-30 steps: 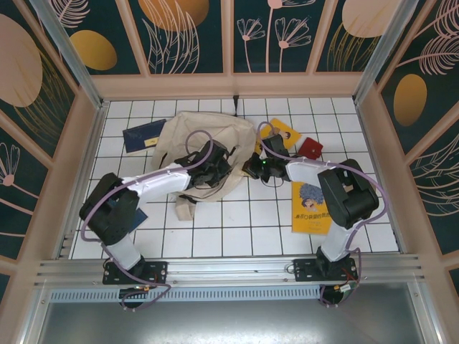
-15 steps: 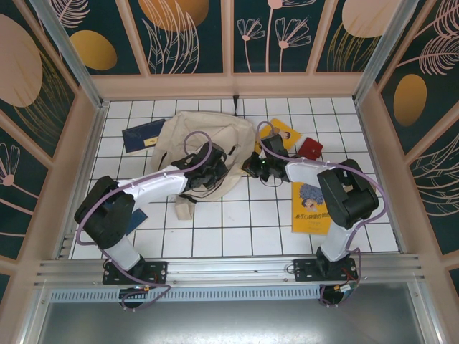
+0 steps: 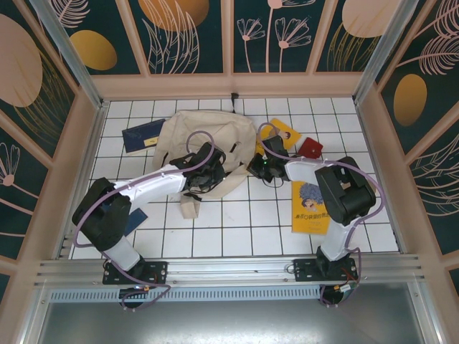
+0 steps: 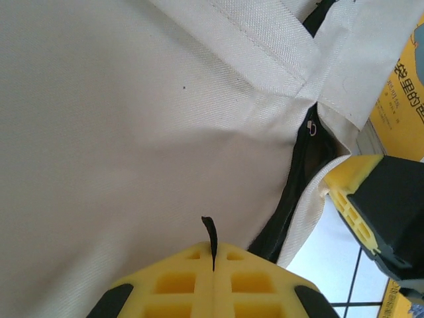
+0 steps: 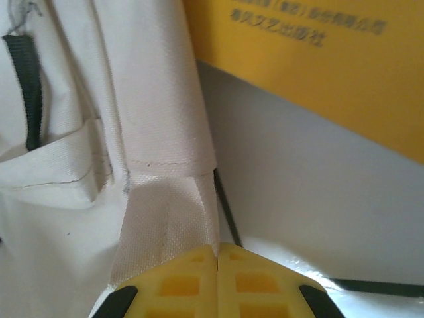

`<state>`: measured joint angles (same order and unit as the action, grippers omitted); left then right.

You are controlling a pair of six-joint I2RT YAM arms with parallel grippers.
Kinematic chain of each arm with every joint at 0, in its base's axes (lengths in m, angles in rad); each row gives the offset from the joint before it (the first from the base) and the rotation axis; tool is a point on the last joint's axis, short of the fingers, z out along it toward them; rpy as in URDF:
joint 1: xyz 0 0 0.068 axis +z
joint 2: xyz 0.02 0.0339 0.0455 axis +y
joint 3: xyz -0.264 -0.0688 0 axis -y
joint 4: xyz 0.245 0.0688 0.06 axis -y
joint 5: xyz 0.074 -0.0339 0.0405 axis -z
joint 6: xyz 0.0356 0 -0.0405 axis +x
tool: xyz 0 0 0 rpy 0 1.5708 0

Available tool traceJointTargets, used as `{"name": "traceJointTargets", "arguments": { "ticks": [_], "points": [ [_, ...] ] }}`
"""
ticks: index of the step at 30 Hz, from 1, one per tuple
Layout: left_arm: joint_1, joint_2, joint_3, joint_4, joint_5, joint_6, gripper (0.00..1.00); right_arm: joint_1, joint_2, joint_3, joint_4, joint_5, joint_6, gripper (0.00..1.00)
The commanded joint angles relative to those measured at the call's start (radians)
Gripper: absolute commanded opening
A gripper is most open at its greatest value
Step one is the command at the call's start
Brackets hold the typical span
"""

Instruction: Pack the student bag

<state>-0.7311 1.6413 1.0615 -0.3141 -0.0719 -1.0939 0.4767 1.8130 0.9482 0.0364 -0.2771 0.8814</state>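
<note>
The student bag (image 3: 193, 140), a beige fabric backpack, lies flat on the white tiles at the back middle. My left gripper (image 3: 214, 170) rests on its near right part, and in the left wrist view this gripper (image 4: 213, 250) is shut on a thin black zipper pull (image 4: 211, 233) beside the dark zipper line (image 4: 301, 179). My right gripper (image 3: 254, 167) sits at the bag's right edge. In the right wrist view it (image 5: 217, 246) is shut on a fold of the bag's beige webbing (image 5: 169, 222).
A yellow book (image 3: 283, 132) and a red item (image 3: 310, 147) lie right of the bag. Another yellow book (image 3: 311, 208) sits by the right arm. A navy notebook (image 3: 143, 135) lies left of the bag, and a dark blue item (image 3: 133, 219) is partly under the left arm.
My left arm's elbow has swung to the left and its gripper has shifted slightly left on the bag. The bag's fabric has flattened a little. The right gripper has hardly moved.
</note>
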Motion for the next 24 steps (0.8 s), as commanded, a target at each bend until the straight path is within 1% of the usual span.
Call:
{"name": "traceJointTargets", "arguments": {
  "ticks": [1, 7, 15, 18, 20, 21, 22, 23, 24],
  "points": [
    [0.006, -0.044, 0.019, -0.123, -0.050, 0.079, 0.00, -0.037, 0.026, 0.025, -0.048, 0.120, 0.006, 0.00],
    [0.006, -0.075, 0.024, -0.194, -0.114, 0.145, 0.00, -0.056, 0.036, 0.037, -0.058, 0.134, 0.002, 0.00],
    [0.006, -0.107, 0.019, -0.224, -0.184, 0.251, 0.00, -0.089, 0.030, 0.043, -0.079, 0.161, -0.018, 0.00],
    [0.007, -0.110, 0.021, -0.229, -0.191, 0.289, 0.00, -0.110, 0.011, 0.038, -0.070, 0.162, -0.041, 0.00],
    [0.006, -0.116, 0.016, -0.204, -0.174, 0.320, 0.00, -0.123, -0.013, 0.030, -0.051, 0.140, -0.068, 0.00],
    [0.006, -0.118, 0.013, -0.185, -0.163, 0.335, 0.00, -0.127, -0.026, 0.034, -0.045, 0.098, -0.093, 0.02],
    [0.007, -0.117, 0.011, -0.159, -0.144, 0.351, 0.00, -0.128, -0.041, 0.044, -0.054, 0.047, -0.122, 0.11],
    [0.007, -0.116, 0.009, -0.129, -0.122, 0.371, 0.00, -0.125, -0.066, 0.053, -0.079, 0.025, -0.140, 0.18],
    [0.007, -0.113, 0.010, -0.105, -0.106, 0.387, 0.00, -0.119, -0.094, 0.051, -0.095, 0.015, -0.152, 0.28]
  ]
}}
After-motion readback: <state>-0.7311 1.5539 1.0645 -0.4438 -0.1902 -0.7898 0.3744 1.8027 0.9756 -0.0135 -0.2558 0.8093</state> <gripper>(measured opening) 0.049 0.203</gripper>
